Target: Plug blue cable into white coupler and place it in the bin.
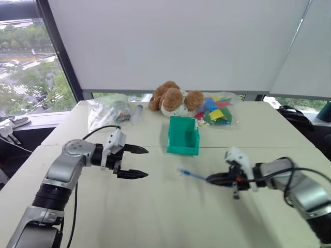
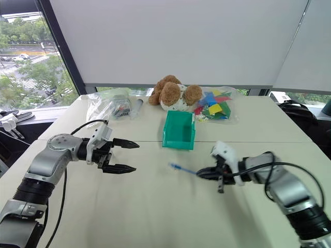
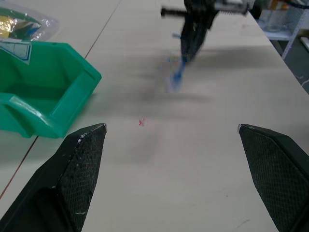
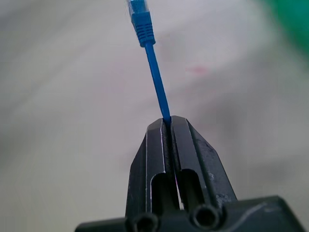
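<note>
Table point(image 1: 155, 217) space near the teal bin point(image 1: 183, 135) is shared by both arms. The left gripper point(image 1: 135, 162) is held spread, empty. The blue cable point(image 4: 155, 77) is pinched by the right gripper point(image 1: 211, 179), plug leftward; mating is judged pending, a coupler being needed next.

Count on the pale tabletop point(image 1: 155, 206):
- 1 small teal-green rectangular plastic bin point(image 1: 183, 136), centre.
- 1 thin bright blue cable point(image 1: 191, 174), at 4 o'clock from the bin.
- 1 brown plush toy point(image 1: 173, 98), at 12 o'clock.
- 2 clear plastic bags: one of mixed items point(image 1: 109, 109) at 10 o'clock, one of coloured pieces point(image 1: 218, 110) at 1 o'clock.
- 2 black two-fingered grippers: left point(image 1: 135, 161), right point(image 1: 211, 179).
</note>
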Robot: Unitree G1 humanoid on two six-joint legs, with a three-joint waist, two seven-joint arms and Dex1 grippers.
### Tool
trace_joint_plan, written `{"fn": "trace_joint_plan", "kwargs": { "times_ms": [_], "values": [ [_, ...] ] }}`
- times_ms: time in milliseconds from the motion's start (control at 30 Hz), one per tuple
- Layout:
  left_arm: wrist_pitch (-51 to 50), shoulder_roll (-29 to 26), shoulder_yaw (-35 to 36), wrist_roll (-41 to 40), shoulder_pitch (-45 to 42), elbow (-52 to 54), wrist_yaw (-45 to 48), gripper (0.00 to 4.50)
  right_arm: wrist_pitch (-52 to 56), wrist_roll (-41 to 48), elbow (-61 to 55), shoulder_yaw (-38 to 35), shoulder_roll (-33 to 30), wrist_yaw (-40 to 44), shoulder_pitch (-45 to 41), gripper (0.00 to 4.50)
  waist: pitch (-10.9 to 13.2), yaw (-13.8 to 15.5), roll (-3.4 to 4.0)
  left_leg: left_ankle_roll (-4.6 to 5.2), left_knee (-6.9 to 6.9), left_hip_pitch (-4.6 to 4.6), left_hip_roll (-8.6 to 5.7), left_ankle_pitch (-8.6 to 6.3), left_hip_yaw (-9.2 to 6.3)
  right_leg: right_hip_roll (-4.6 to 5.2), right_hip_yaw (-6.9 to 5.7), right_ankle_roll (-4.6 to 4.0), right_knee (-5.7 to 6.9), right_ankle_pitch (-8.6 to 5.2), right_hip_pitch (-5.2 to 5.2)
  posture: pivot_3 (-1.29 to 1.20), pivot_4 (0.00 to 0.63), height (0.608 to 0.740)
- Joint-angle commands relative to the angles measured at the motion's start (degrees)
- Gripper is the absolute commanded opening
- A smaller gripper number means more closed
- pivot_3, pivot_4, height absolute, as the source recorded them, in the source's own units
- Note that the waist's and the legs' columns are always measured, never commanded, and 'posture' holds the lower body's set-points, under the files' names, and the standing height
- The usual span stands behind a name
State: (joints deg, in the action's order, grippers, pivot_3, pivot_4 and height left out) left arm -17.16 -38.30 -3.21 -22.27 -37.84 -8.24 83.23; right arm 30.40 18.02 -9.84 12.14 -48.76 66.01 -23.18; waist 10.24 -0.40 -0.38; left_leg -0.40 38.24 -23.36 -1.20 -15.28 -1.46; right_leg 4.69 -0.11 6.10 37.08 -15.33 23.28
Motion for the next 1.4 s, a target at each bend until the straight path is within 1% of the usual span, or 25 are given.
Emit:
{"fn": "trace_joint_plan", "kwargs": {
  "times_ms": [33, 233, 267, 333, 400, 533, 567, 633, 767, 933, 1033, 1133, 1400],
  "values": [
    [-0.69, -0.84, 1.42, -1.75, 0.68, 3.51, -0.77, 4.5, -1.39, -3.47, 2.93, 4.2, 2.9, 0.79, -4.29, 0.04, 0.0, -0.26, 0.0, 0.0, 0.0, 0.0, 0.01, 0.0, 0.01, -0.01, 0.0, 0.0, 0.0, 0.0, 0.0, 0.0, 0.15, 0.74],
    [-2.72, -1.24, 0.58, -2.82, 4.2, 8.1, -1.73, 4.5, -5.77, -9.87, 8.85, 9.55, 5.79, 1.23, -7.48, 0.04, 0.0, -0.36, 0.01, -0.01, -0.01, 0.02, 0.04, 0.0, 0.03, -0.04, 0.01, 0.0, 0.07, 0.0, 0.07, 0.0, 0.15, 0.74],
    [-2.52, -1.13, -0.05, -2.56, 5.14, 9.05, -1.79, 4.5, -6.06, -10.4, 9.23, 9.76, 6.01, 1.34, -7.72, 0.28, 0.0, -0.35, 0.01, -0.01, -0.01, 0.02, 0.04, 0.0, 0.03, -0.04, 0.01, 0.0, 0.08, 0.0, 0.08, 0.0, 0.15, 0.74],
    [-2.38, -0.52, -1.04, -2.32, 6.31, 9.9, -2.05, 4.5, -5.73, -10.37, 9.12, 9.47, 6.54, 1.49, -8.18, 0.9, 0.0, -0.33, 0.01, -0.01, -0.01, 0.02, 0.04, 0.0, 0.03, -0.04, 0.01, 0.0, 0.08, 0.0, 0.07, 0.0, 0.15, 0.74],
    [-2.24, -0.05, -1.55, -2.23, 6.66, 9.85, -2.21, 4.5, -5.0, -10.0, 8.54, 8.86, 6.87, 1.7, -8.37, 1.91, 0.0, -0.21, 0.01, -0.01, -0.01, 0.02, 0.04, 0.01, 0.03, -0.04, 0.01, 0.0, 0.09, 0.0, 0.07, 0.0, 0.15, 0.74],
    [-0.15, 1.42, -4.72, -0.29, 6.31, 8.42, -2.0, 4.5, -1.13, -6.94, 1.81, 4.6, 4.42, 2.32, -7.58, 4.07, 0.0, -0.11, 0.03, -0.02, 0.0, 0.02, 0.03, 0.01, 0.02, -0.03, 0.01, 0.0, 0.09, 0.0, 0.05, 0.0, 0.15, 0.74],
    [0.21, 1.61, -5.24, 0.09, 6.24, 8.19, -1.92, 4.5, -0.25, -6.37, 0.66, 3.79, 4.05, 2.13, -7.44, 4.47, 0.0, -0.12, 0.03, -0.03, 0.0, 0.02, 0.02, 0.01, 0.02, -0.02, 0.01, 0.0, 0.09, 0.0, 0.06, 0.0, 0.15, 0.74],
    [1.72, 3.33, -7.17, 1.62, 5.6, 6.05, -2.36, 4.5, 3.23, -3.28, -3.87, -0.01, 2.43, 1.84, -6.4, 4.47, 0.0, -0.14, 0.03, -0.02, -0.01, 0.01, 0.02, 0.01, 0.02, -0.02, 0.01, 0.0, 0.08, 0.0, 0.06, 0.0, 0.15, 0.74],
    [9.84, 7.36, -11.84, 7.6, 3.29, -3.59, -2.23, 4.5, 10.47, 3.33, -13.2, -8.9, -0.97, 0.34, -2.89, 4.47, -0.01, 0.63, 0.03, -0.02, -0.01, 0.01, 0.02, 0.01, 0.01, -0.02, 0.01, 0.0, 0.04, 0.0, 0.04, 0.0, 0.15, 0.74],
    [16.61, 11.49, -14.26, 11.49, -0.17, -14.86, -1.66, 4.5, 15.54, 7.37, -19.18, -15.66, -2.6, -4.02, -0.09, 4.47, 0.0, 0.9, 0.02, -0.02, -0.01, 0.01, 0.02, 0.01, 0.02, -0.02, 0.01, 0.0, 0.04, 0.0, 0.05, 0.0, 0.15, 0.74],
    [19.36, 14.06, -14.78, 13.14, -1.69, -20.01, -1.92, 4.5, 17.16, 8.23, -21.05, -17.76, -3.28, -6.44, 1.26, 4.47, 0.0, 1.09, 0.03, -0.02, 0.0, 0.0, 0.02, 0.01, 0.03, 0.0, 0.01, 0.0, 0.03, 0.0, 0.05, 0.0, 0.15, 0.74],
    [20.84, 15.49, -14.94, 14.08, -2.61, -23.34, -1.61, 4.5, 18.48, 9.58, -22.47, -18.98, -3.37, -7.94, 2.12, 4.47, -0.01, 1.08, 0.02, -0.02, 0.0, 0.0, 0.01, 0.01, 0.04, 0.0, 0.01, 0.0, 0.03, 0.0, 0.05, 0.0, 0.15, 0.74],
    [24.96, 17.03, -15.54, 16.97, -2.75, -28.09, -1.89, 4.5, 19.3, 11.23, -23.84, -19.77, -3.42, -11.51, 3.09, 4.47, -0.01, 1.07, 0.02, -0.01, 0.0, 0.0, 0.02, 0.01, 0.04, 0.0, 0.01, 0.0, 0.03, 0.0, 0.05, 0.0, 0.15, 0.74]
  ]
}}
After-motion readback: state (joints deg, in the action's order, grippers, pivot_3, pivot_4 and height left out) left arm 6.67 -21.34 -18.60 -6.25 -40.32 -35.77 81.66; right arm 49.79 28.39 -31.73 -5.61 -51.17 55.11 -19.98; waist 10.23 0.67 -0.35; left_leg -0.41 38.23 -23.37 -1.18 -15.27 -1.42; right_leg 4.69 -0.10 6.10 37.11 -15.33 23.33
